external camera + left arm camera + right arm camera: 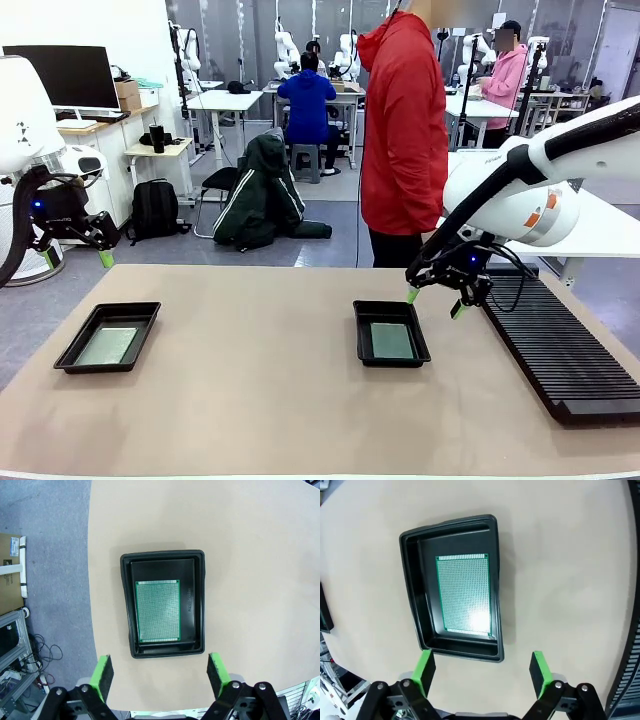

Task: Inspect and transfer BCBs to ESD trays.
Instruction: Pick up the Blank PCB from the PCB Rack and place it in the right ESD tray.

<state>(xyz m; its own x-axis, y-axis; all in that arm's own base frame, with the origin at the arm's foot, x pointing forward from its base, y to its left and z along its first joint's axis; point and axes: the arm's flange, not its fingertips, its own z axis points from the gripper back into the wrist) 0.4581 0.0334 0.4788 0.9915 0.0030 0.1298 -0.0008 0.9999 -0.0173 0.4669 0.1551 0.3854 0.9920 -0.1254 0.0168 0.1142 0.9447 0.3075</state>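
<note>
tan surface (270, 400), busy lab behind. one bcb (391, 340) flat in right esd tray (361, 335), another bcb (107, 346) in left esd tray (75, 350). left gripper (75, 257) wide, empty; right gripper (435, 302) wide, empty, above tray's far right corner. lift straight, avoid rim.

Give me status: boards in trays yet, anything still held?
Done: the left tray holds a board, and the right tray holds a board, both lying flat on the floors. In hand: nothing; the left hand and right hand are open and raised above the table. Left: no loose board visible; the ribbed rack looks empty.
</note>
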